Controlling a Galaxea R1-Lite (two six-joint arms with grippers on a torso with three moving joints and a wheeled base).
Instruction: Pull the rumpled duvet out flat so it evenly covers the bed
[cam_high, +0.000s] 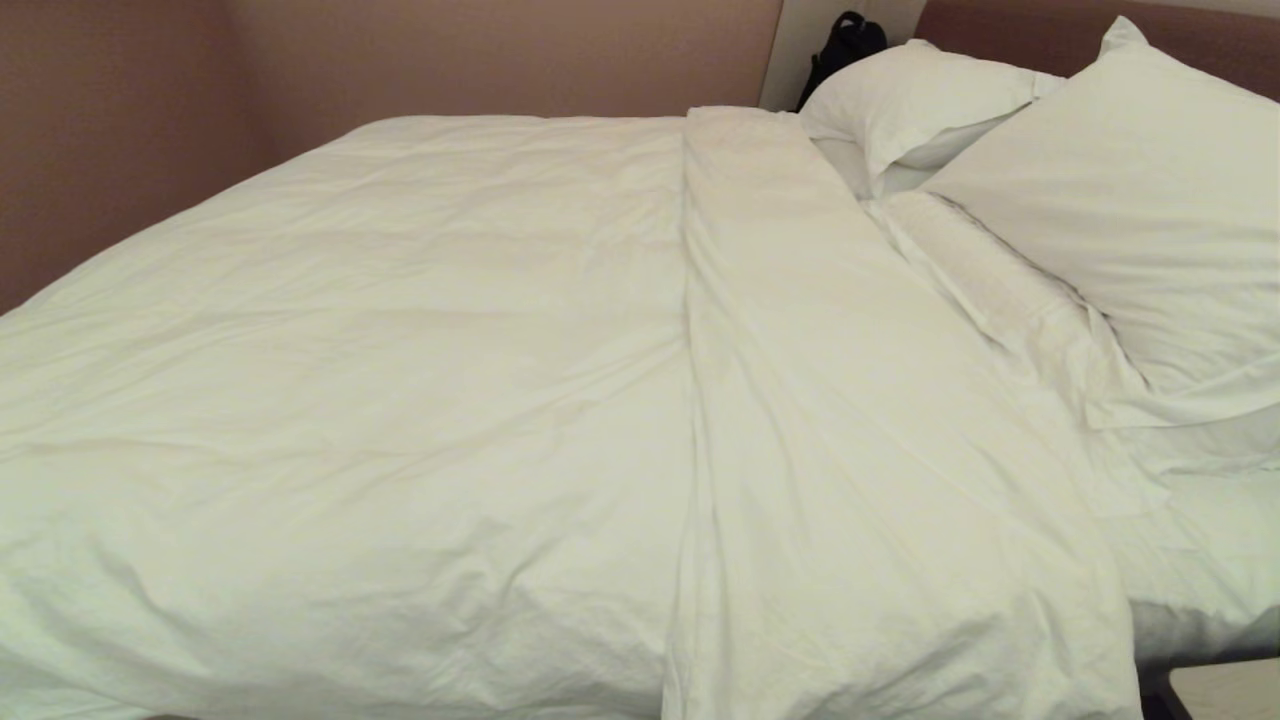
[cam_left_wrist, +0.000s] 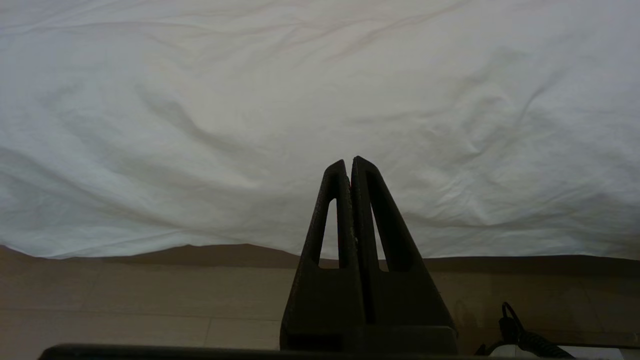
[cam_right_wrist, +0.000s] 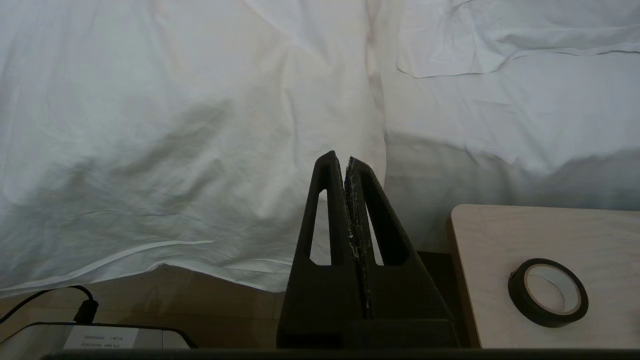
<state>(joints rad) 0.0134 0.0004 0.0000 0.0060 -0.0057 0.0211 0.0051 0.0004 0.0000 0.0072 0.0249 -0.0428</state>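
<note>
One duvet folded back, two pillows, left tool and right tool closed, empty

Both the left gripper and the right gripper are black, with two long pointy jaws that each have a slot cut through.

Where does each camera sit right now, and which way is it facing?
Head view: high, looking down across the bed at the duvet and pillows; no arm shows.
Left wrist view: low beside the bed, facing the duvet's hanging edge; left gripper fingers shut.
Right wrist view: low, facing the duvet's folded band beside a small table with tape; right gripper shut.
All share the duvet.
</note>
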